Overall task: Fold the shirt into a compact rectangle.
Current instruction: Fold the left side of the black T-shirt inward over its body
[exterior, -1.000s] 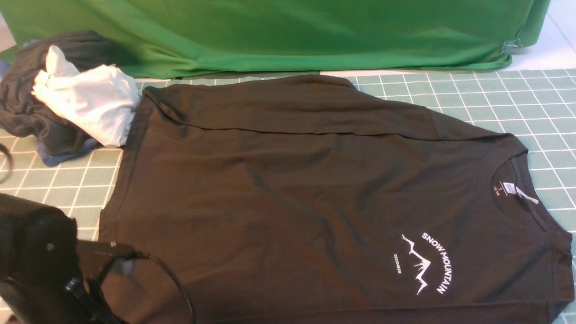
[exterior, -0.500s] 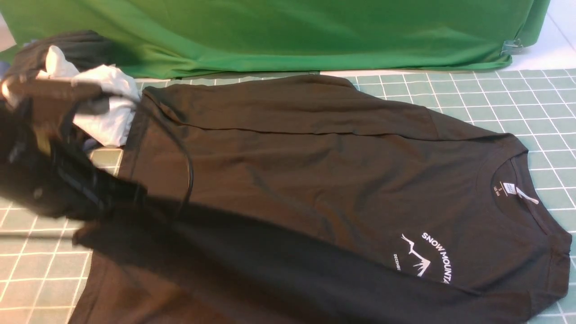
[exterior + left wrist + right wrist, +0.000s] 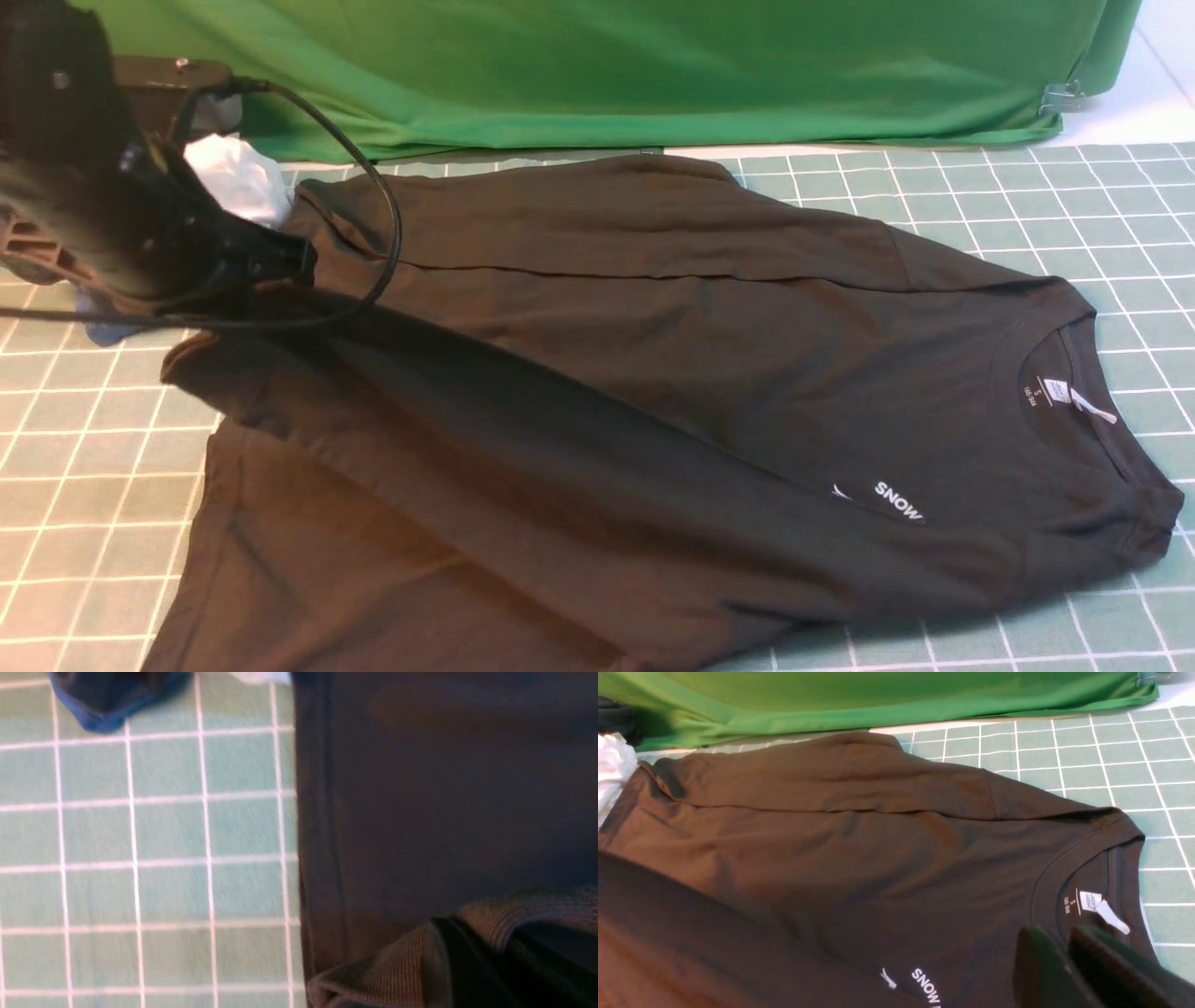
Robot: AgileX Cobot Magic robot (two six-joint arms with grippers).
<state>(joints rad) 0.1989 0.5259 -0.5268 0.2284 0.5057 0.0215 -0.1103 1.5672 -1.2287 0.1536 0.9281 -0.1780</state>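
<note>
While the left hand (image 3: 285, 264), clamped shut on a sleeve cuff of the shirt (image 3: 653, 373), holds it raised at far left, the rest lies across the surface (image 3: 1027, 205); whether the right hand (image 3: 1066, 970) grips anything I cannot tell.

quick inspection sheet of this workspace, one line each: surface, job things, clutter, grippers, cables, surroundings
surface: green grid mat, lying flat
job's things: dark shirt spread on the mat, collar to the right; near sleeve raised across the body, covering the print except "SNOW"
clutter: white garment and dark garment with blue edge at far left, beside the shirt
grippers: left gripper shut on the shirt's sleeve cuff; right gripper fingers close together, no cloth seen between them, grip unclear
cables: black cable hangs in a loop over the shirt's far-left corner
surroundings: green cloth backdrop behind the mat; metal clip at its right end
</note>
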